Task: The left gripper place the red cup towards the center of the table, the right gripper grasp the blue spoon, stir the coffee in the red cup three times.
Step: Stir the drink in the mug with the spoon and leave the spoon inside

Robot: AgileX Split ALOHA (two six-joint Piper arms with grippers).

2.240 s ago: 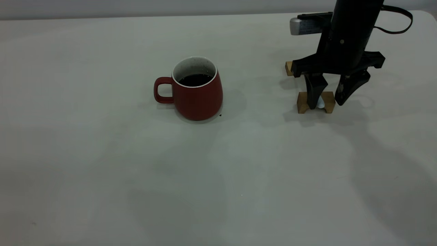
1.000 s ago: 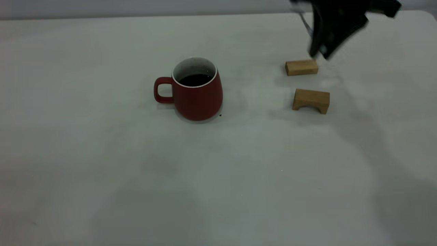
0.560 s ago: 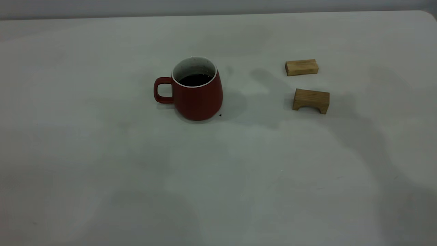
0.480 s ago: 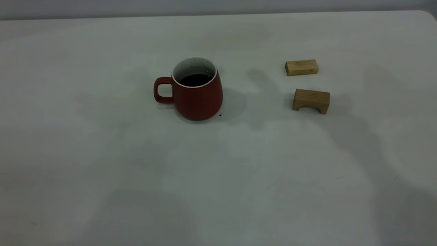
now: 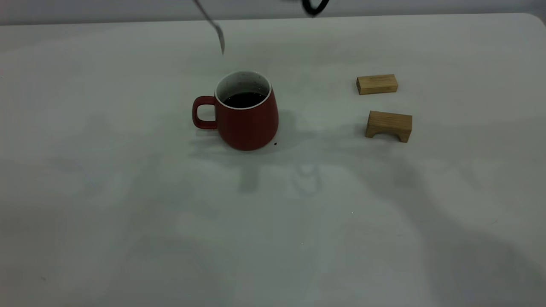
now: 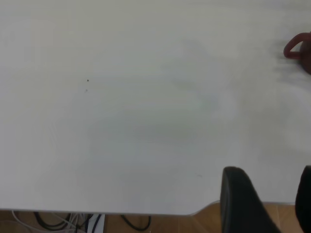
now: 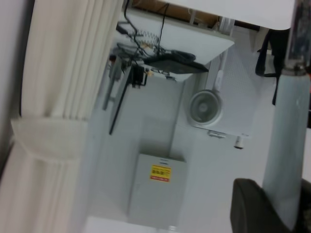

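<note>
The red cup (image 5: 245,111) stands on the table (image 5: 128,196) near the middle, handle to the left, with dark coffee (image 5: 244,99) inside. The blue spoon (image 5: 216,29) hangs in the air above and slightly behind the cup, only its grey metal neck and bowl showing, bowl down. In the right wrist view its pale blue handle (image 7: 289,141) is clamped in my right gripper (image 7: 281,196), which is shut on it. My left gripper (image 6: 272,204) is open and empty over the table's edge, far from the cup (image 6: 297,49).
Two tan wooden blocks lie to the right of the cup: a flat one (image 5: 377,84) and an arched one (image 5: 388,125). A black cable loop (image 5: 315,6) hangs at the top edge. The right wrist view faces a curtain (image 7: 63,97) and a fan (image 7: 205,108).
My right gripper closed on the spoon at the wooden blocks, lifted it up out of view, and the spoon's bowl now appears high above the cup. The cup and flat block have not moved; the arched block has shifted slightly left and turned a little.
</note>
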